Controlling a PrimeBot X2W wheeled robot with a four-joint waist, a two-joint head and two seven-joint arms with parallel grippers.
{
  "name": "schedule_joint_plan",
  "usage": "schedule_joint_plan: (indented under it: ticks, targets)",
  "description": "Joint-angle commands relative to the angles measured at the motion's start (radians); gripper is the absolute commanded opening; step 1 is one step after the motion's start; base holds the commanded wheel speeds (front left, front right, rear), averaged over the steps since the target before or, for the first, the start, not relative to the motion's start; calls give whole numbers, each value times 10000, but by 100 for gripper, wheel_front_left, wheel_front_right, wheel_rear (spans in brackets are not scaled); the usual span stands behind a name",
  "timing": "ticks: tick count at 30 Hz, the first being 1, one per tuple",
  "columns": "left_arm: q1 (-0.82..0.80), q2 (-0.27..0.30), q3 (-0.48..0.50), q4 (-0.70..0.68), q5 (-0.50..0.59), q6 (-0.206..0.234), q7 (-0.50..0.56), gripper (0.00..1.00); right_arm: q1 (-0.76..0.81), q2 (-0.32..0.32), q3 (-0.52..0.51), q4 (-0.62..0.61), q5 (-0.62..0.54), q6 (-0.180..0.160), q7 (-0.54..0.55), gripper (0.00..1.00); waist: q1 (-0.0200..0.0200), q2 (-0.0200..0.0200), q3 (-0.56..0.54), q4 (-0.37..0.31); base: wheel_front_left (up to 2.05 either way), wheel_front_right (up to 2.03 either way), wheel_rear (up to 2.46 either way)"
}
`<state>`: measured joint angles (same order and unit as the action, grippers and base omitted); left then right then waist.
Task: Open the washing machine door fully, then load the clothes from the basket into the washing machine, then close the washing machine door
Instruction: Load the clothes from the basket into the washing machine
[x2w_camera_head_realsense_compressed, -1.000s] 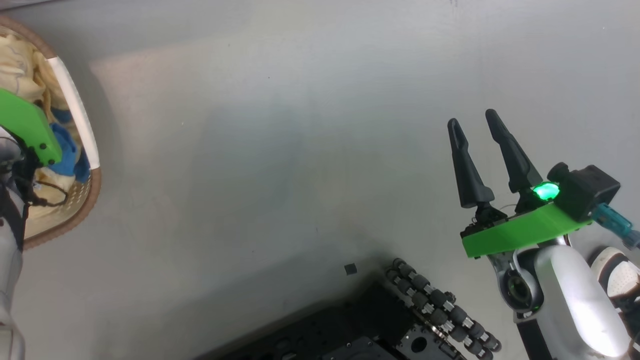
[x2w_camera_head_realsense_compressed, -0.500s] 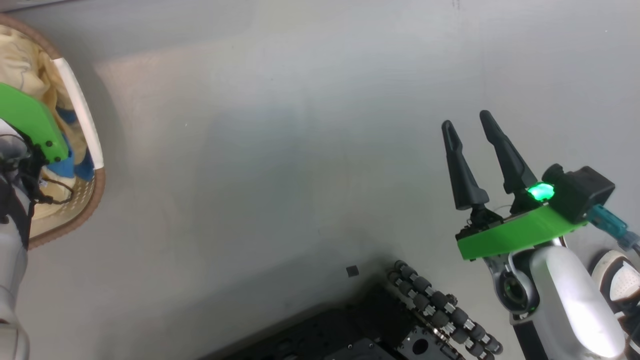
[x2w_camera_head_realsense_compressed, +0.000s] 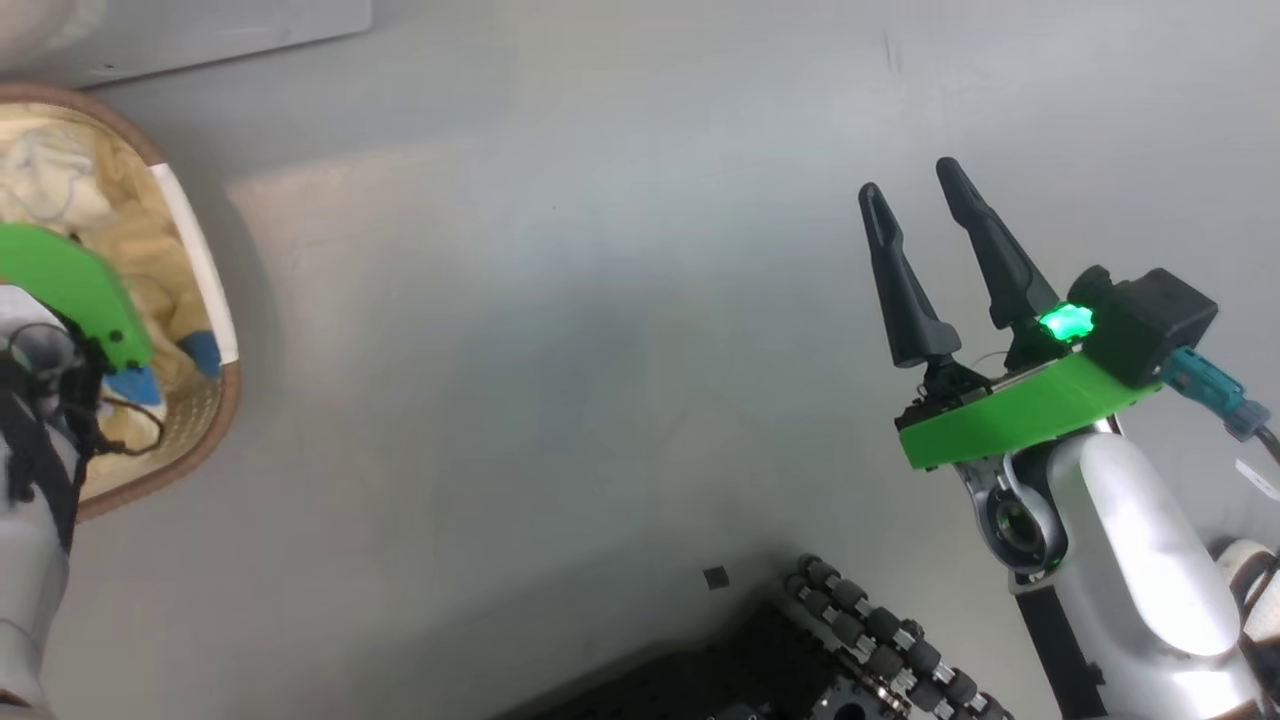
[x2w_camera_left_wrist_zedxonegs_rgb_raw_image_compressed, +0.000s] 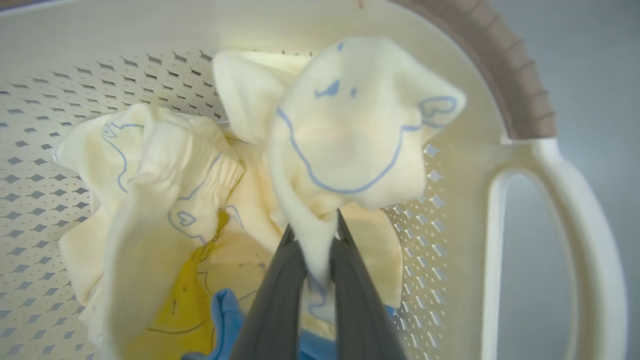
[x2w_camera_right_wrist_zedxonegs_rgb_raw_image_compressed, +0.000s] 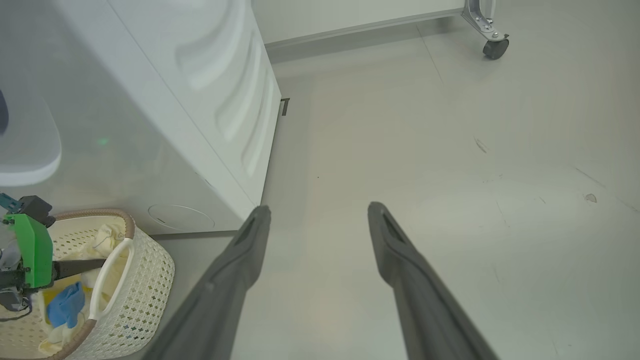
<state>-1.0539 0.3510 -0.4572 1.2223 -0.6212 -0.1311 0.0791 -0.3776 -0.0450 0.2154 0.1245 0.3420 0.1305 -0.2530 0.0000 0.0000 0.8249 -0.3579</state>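
In the left wrist view my left gripper (x2w_camera_left_wrist_zedxonegs_rgb_raw_image_compressed: 315, 240) is shut on a fold of the cream-yellow clothes (x2w_camera_left_wrist_zedxonegs_rgb_raw_image_compressed: 350, 135). That piece, with blue line prints, is lifted above the others in the cream perforated basket (x2w_camera_left_wrist_zedxonegs_rgb_raw_image_compressed: 30, 150). The basket's white handle (x2w_camera_left_wrist_zedxonegs_rgb_raw_image_compressed: 565, 240) is to the right. In the head view the basket (x2w_camera_head_realsense_compressed: 160, 480) sits at the left edge under my left wrist's green mount (x2w_camera_head_realsense_compressed: 70, 290). My right gripper (x2w_camera_head_realsense_compressed: 907, 178) hangs open and empty over bare floor. The white washing machine (x2w_camera_right_wrist_zedxonegs_rgb_raw_image_compressed: 150, 100) stands behind the basket (x2w_camera_right_wrist_zedxonegs_rgb_raw_image_compressed: 145, 285). Its door is partly in view.
My black base with its roller wheel (x2w_camera_head_realsense_compressed: 880, 640) lies at the bottom of the head view. A small black square (x2w_camera_head_realsense_compressed: 715, 577) sits on the grey floor. A metal frame's caster (x2w_camera_right_wrist_zedxonegs_rgb_raw_image_compressed: 495, 47) stands far off beyond the machine's corner.
My left gripper has shut on a cream garment in the basket. The head camera has shifted, so the basket shows further in. My right gripper stays open and sits higher in the picture.
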Motion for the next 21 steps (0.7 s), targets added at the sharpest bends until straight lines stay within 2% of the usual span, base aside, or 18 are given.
schedule_joint_plan:
  ticks: [1, 10, 21]
  targets:
    - [206, 399, 124, -232, -97, 5, -162, 0, 205, -53, 64, -155, -72, 2, -87, 100, 0, 0, -333, 254, 0, 0, 0]
    - [1078, 248, -388, -637, -550, 5, -1134, 0, 288, -56, -162, 94, -530, 2, -87, 100, 0, 0, -1483, 979, 0, 0, 0]
    - [1710, 13, -687, -790, -560, 23, -3083, 0, 585, -386, -343, 346, -692, 2, -87, 100, 0, 0, -2670, 1937, 0, 0, 0]
